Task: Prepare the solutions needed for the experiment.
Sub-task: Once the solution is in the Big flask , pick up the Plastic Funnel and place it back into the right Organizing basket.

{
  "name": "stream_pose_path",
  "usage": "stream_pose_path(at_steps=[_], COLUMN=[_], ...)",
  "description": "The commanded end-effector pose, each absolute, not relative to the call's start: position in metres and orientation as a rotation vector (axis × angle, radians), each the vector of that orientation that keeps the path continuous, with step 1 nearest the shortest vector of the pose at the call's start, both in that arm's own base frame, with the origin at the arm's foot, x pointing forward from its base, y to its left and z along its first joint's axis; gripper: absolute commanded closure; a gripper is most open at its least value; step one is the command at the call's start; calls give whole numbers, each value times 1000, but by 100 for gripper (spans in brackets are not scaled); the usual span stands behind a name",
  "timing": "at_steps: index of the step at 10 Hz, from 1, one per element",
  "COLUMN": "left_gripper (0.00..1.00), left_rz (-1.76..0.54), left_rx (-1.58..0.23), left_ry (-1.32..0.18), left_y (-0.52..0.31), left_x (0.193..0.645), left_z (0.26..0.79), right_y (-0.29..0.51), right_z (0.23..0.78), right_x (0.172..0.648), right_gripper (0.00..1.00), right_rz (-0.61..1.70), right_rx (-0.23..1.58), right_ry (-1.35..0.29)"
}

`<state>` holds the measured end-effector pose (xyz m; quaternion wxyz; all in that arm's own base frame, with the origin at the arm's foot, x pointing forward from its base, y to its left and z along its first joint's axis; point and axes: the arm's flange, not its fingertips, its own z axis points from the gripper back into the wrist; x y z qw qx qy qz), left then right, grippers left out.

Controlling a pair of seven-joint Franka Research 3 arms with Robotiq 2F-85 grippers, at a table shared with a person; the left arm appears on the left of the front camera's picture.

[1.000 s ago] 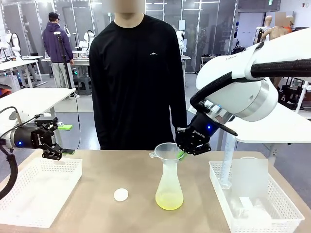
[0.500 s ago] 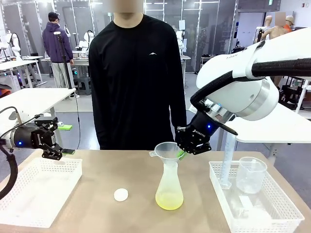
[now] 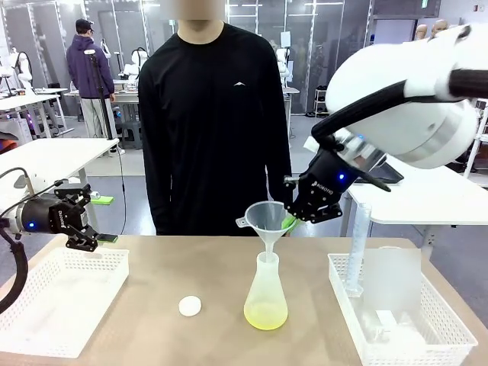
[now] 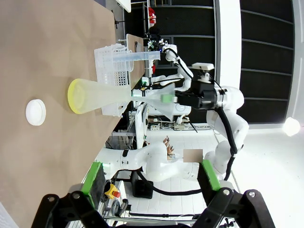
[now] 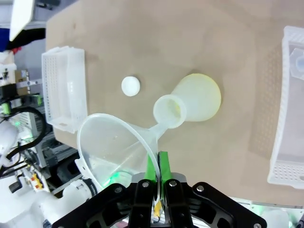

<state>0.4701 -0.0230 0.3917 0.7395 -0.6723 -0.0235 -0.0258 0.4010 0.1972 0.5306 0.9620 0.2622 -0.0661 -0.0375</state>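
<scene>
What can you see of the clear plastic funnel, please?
The clear plastic funnel is a wide translucent cone with a narrow stem and a small rim tab. It stands upright, rim pinched in the shut right tool, above the translucent conical flask; its stem tip reaches the flask's mouth, though contact is unclear.

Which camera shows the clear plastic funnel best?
Front view: the clear plastic funnel shows whole, side-on, its spout over the translucent conical flask. Right wrist view looks into its bowl from close; left wrist view shows it small, far off.
</scene>
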Motion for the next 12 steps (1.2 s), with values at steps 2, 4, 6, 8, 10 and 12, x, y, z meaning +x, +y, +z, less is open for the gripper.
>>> stream_pose_path(at_steps=[2,4,6,8,10,12], left_gripper=[0,0,0,0,0,0], left_rz=[-56,-56,-56,-56,-56,-56], left_rx=[-1462,-1462,-1462,-1462,-1462,-1462], left_ry=[-66,-66,-66,-66,-66,-66], left_y=[-24,-24,-24,-24,-24,-24], left_x=[471,471,471,471,471,471], left_z=[393,393,393,393,393,393], right_y=[183,176,168,127,71,16], right_z=[558,573,577,581,582,579], right_x=[375,367,368,367,362,357], right_gripper=[100,100,100,100,100,100], right_rz=[-29,-5,5,-36,-178,-285], right_rx=[607,628,605,590,513,483], right_ry=[-167,-189,-225,-240,-271,-253])
